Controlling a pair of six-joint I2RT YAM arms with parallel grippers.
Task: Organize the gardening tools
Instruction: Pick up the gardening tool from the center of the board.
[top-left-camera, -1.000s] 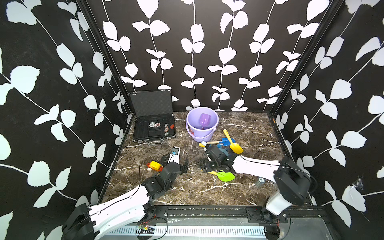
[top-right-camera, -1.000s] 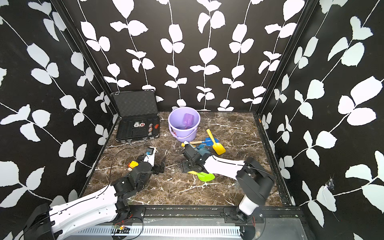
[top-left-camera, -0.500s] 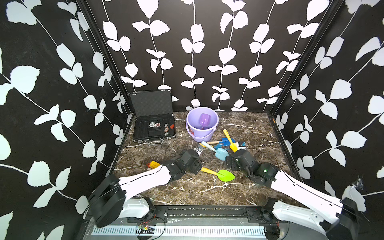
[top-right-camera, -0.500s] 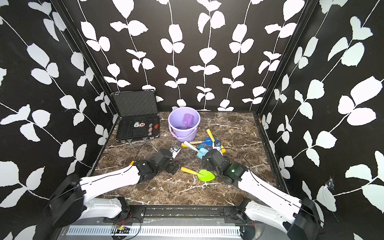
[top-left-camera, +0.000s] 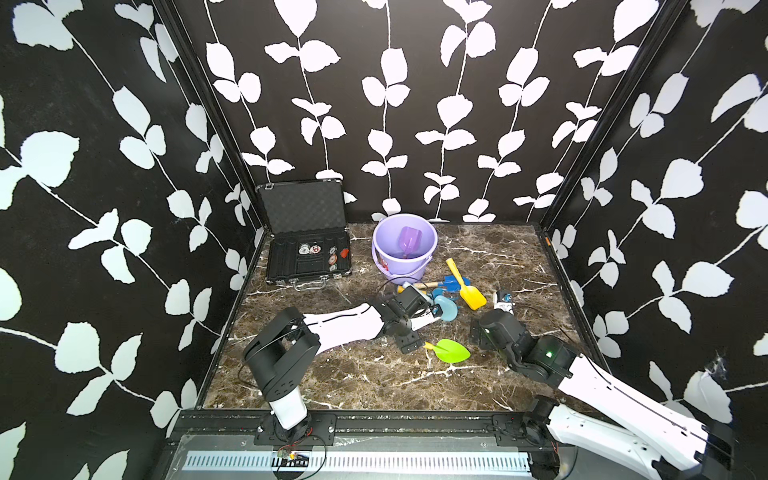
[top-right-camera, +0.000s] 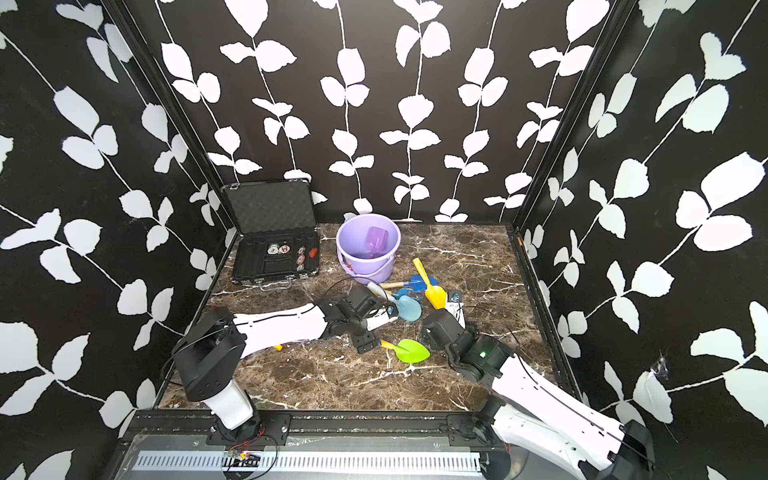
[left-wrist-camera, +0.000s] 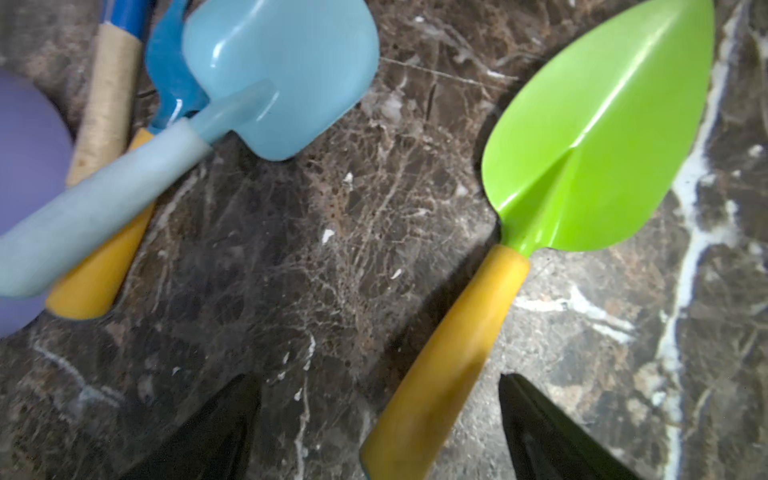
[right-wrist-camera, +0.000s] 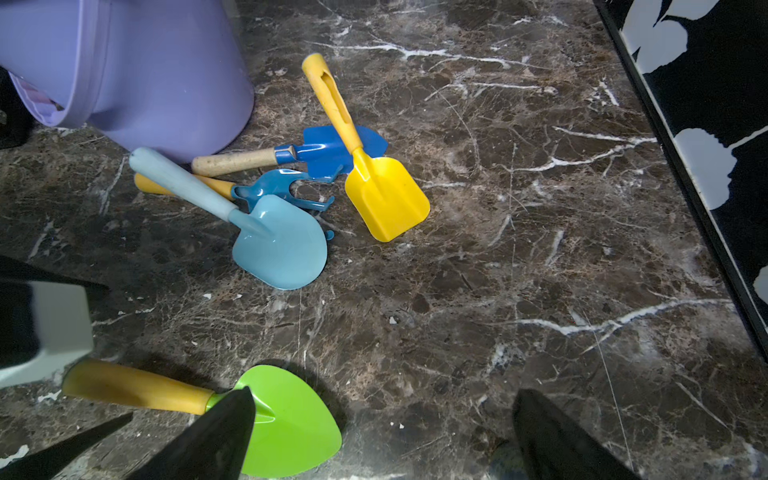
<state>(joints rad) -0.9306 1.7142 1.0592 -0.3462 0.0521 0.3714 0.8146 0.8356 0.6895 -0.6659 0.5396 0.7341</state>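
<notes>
Where the left gripper (left-wrist-camera: 376, 419) hangs: low over the marble tabletop (top-left-camera: 374, 382), just in front of the heap of tools, with the yellow handle of the lime trowel (left-wrist-camera: 598, 141) lying between its two black fingers (left-wrist-camera: 199, 440).
Left gripper jaws: spread wide, with a gap on each side of the handle; nothing is gripped.
Right gripper (right-wrist-camera: 382, 436): well above the tabletop, past the lime blade on the side away from the handle; the jaws are wide apart and hold nothing. In the right wrist view one fingertip overlaps the blade's edge, but does not touch it.
Lime trowel: flat on the marble between the two grippers, apart from the other tools and nearer the front edge.
Light blue shovel (right-wrist-camera: 278, 245): flat, with its blade toward the front. Its pale handle crosses over the rake's yellow handle and ends just beside the bucket (right-wrist-camera: 166, 83).
Blue rake (right-wrist-camera: 282, 189): partly under the shovel's handle, with its tines next to the blue spade's blade.
Blue spade (right-wrist-camera: 328, 151): its wooden handle points toward the bucket, and its blade lies partly under the yellow spade's handle.
Yellow spade (right-wrist-camera: 386, 203): its handle lies across the blue spade, and its blade lies flat on the marble at the heap's right side.
Purple scoop (top-left-camera: 409, 243): tilted inside the bucket.
Bucket: lavender, upright near the middle of the back wall, with its carry handle folded down in front.
Case (top-left-camera: 303, 208): black, with its lid open, in the back left corner, left of the bucket and well apart from the tools.
</notes>
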